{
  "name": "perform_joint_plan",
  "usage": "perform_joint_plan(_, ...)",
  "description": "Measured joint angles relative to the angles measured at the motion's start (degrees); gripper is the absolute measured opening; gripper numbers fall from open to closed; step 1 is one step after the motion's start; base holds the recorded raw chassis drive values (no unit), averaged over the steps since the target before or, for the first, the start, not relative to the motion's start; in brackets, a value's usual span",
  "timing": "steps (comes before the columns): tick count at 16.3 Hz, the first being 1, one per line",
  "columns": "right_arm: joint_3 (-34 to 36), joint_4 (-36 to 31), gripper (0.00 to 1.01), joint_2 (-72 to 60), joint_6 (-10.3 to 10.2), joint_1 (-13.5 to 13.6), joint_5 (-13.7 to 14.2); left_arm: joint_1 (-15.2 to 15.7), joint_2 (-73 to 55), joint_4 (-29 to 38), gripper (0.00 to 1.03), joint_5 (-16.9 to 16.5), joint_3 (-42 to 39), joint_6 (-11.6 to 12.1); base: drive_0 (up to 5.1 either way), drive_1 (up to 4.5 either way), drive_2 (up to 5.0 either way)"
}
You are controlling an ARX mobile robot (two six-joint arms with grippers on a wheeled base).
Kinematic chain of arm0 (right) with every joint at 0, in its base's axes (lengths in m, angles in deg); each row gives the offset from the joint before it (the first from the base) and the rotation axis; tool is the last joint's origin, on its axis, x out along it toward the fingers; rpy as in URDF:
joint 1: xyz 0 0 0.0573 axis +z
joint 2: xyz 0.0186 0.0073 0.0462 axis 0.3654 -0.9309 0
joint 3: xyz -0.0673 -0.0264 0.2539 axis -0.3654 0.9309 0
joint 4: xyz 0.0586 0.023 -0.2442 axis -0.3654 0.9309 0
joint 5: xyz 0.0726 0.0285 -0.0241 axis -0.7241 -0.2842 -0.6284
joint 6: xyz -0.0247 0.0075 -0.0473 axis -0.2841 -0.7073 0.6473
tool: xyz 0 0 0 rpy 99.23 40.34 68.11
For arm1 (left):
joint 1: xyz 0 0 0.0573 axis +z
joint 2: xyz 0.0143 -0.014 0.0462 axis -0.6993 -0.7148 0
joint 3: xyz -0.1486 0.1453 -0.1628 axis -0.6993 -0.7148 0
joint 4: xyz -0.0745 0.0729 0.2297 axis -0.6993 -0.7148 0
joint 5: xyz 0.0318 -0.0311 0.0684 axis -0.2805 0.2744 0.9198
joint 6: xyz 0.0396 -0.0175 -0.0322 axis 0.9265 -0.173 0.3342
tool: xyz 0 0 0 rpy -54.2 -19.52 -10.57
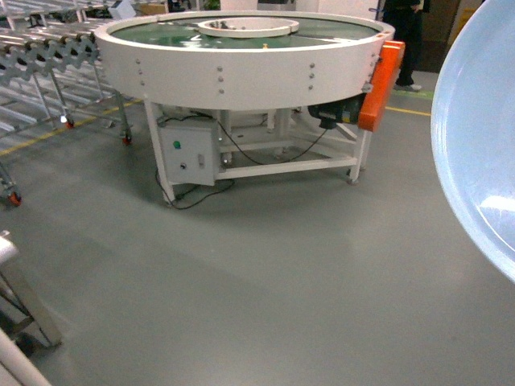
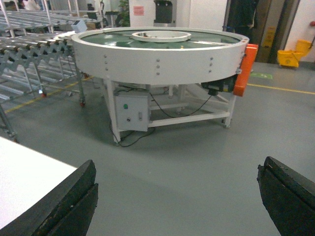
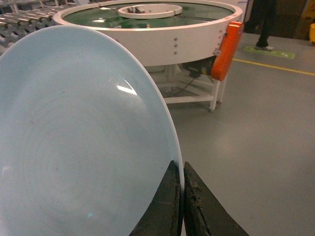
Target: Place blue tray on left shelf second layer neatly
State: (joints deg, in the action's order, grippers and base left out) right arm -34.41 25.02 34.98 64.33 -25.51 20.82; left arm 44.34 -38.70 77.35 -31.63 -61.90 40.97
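The blue tray (image 3: 74, 147), a pale light-blue shallow dish, is held up on edge and fills the left of the right wrist view. My right gripper (image 3: 182, 167) is shut on its rim, one finger on each side. The same blue tray (image 1: 479, 145) covers the right edge of the head view, raised above the floor. My left gripper (image 2: 177, 172) is open and holds nothing, its black fingers (image 2: 74, 196) wide apart over grey floor. The left shelf second layer is out of view.
A large round white conveyor table (image 1: 241, 56) with a green top, an orange guard (image 1: 380, 84) and a grey control box (image 1: 187, 153) stands ahead. Roller racks (image 1: 48, 56) line the left. A white table corner (image 2: 24, 177) lies under my left gripper. A person's legs (image 1: 406, 40) stand far right.
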Motion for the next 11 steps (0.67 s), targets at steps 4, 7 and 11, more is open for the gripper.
perform_joint_plan(4, 0.0, 0.13, 0.02, -0.04, 0.0, -0.04, 0.02, 0.0, 0.0, -0.07, 0.98, 0.0, 0.0, 0.0, 2.8, -2.33, -4.9)
perform_joint_plan(7, 0.0, 0.2, 0.02, -0.02, 0.0, 0.0, 0.0, 0.0, 0.0, -0.11, 0.98, 0.07, 0.0, 0.0, 2.8, -2.29, -4.8)
perform_joint_plan(11, 0.0, 0.04, 0.02, -0.02, 0.0, -0.04, 0.04, 0.0, 0.0, -0.04, 0.98, 0.07, 0.0, 0.0, 2.7, -2.43, -5.0)
